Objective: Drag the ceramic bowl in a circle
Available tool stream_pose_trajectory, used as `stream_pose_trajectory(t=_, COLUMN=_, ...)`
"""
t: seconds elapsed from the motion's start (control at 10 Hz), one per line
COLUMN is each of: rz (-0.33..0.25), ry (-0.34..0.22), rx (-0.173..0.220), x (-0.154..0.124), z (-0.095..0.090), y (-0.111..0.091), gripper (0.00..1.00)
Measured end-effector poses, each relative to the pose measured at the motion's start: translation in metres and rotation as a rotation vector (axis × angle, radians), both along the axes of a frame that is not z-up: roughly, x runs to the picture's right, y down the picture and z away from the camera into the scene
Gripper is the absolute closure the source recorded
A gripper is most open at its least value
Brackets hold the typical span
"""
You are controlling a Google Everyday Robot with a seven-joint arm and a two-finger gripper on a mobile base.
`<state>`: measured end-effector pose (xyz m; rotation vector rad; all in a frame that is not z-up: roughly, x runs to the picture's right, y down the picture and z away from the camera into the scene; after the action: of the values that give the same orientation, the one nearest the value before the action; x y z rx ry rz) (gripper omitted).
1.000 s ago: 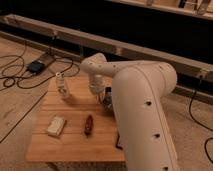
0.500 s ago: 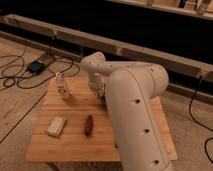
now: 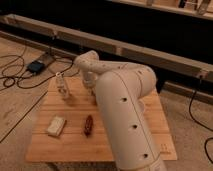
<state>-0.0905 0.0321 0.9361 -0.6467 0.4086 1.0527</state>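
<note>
since half a second before, the big white arm (image 3: pixel 125 115) swung left across the view and uncovered more of the wooden table's right side, while the gripper (image 3: pixel 92 93) moved left over the far half of the top; the items on the left stayed put

arm filled the centre-right of the shot: a thick white link with small round holes ran from the bottom edge up to an elbow, then a thinner section reached left to the wrist and bent down. table was a light slatted top on a tan floor. dark rail (image 3: pixel 150 50) ran along the wall behind it. black cables (image 3: pixel 15 75) lay on the floor to the left, near a small dark box (image 3: pixel 37 66)

gripper hung below the wrist over the far-middle of the table, just right of a white upright item (image 3: pixel 61 87), fingers pinched together; couldn't tell whether anything sat between them. ceramic bowl couldn't be made out, the arm blocked the middle and right of the table top

pale rectangular block (image 3: pixel 56 126) lay front-left on the table. white upright item stood at the far-left part. reddish-brown oblong thing (image 3: pixel 89 125) lay right of the block, apart from it, close to the arm's edge
</note>
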Motion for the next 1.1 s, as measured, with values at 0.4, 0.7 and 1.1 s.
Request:
stream_pose_trajectory(t=0.4, rz=-0.047, ry=-0.096, rx=-0.003, x=-0.046, z=-0.002, y=0.004, gripper=1.0)
stream_pose_trajectory(t=0.7, rz=-0.092, ry=-0.163, rx=-0.029, x=-0.071, z=-0.019, y=0.019, gripper=1.0)
stream_pose_trajectory(t=1.1, rz=-0.119, ry=-0.203, rx=-0.06, x=-0.077, z=-0.034, y=0.032, gripper=1.0)
